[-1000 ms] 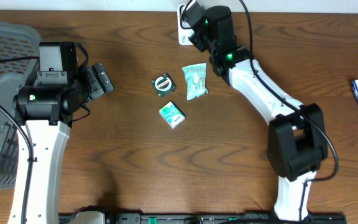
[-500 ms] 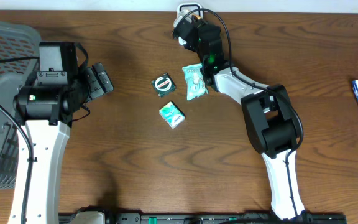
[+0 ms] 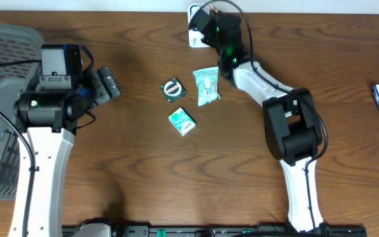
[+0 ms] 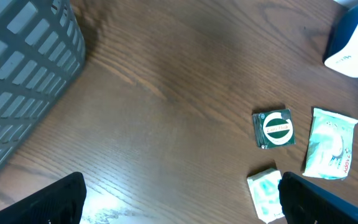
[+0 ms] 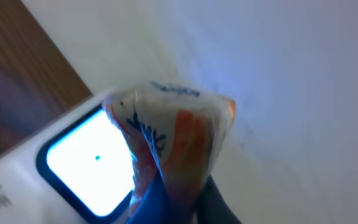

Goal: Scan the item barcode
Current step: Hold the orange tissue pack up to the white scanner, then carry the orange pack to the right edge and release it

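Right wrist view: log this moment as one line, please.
right fingers: shut on packet | packet: in front of lit window of scanner | left fingers: open, empty

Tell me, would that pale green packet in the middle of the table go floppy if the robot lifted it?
Probably floppy: the pale green packet looks like a thin pouch with sealed edges. It likely weighs little, since it lies almost flat on the table. Its smooth-looking wrap might slide rather than roll if pushed.
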You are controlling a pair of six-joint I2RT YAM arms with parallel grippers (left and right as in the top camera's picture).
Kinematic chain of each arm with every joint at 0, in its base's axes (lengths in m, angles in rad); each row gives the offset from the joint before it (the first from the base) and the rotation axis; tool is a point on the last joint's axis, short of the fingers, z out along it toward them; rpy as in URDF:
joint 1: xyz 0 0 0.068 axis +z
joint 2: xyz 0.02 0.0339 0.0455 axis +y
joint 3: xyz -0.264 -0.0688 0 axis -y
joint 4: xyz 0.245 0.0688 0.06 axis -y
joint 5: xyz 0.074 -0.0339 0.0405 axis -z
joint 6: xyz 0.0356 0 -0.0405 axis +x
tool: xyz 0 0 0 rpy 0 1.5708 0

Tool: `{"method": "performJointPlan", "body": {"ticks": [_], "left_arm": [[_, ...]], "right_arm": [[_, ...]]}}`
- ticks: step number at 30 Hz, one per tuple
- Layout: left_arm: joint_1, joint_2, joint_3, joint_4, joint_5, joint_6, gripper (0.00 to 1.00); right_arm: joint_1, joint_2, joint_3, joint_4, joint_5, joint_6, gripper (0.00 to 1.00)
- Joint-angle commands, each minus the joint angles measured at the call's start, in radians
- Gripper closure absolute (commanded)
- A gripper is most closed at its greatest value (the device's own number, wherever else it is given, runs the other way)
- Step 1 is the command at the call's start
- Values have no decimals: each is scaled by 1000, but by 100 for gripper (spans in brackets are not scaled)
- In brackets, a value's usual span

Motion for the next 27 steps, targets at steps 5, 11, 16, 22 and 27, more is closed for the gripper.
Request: {"method": "performJointPlan", "body": {"ticks": [5,11,16,22,27], "left_arm": [[5,-1,0,0,-16,6,2],[5,-1,0,0,-16,6,2],[5,-1,0,0,-16,6,2],[5,-1,0,0,-16,6,2],[5,-1,0,0,-16,6,2]], "right_arm": [[-21,49,174,-162,-25,23,99],[-23,54,175,-187,14,84,99],[-31,39,185,-167,184,209,99],[-118,-30,185,-364,313,322,99],[-258,-75,185,-632,369,433,99]]}}
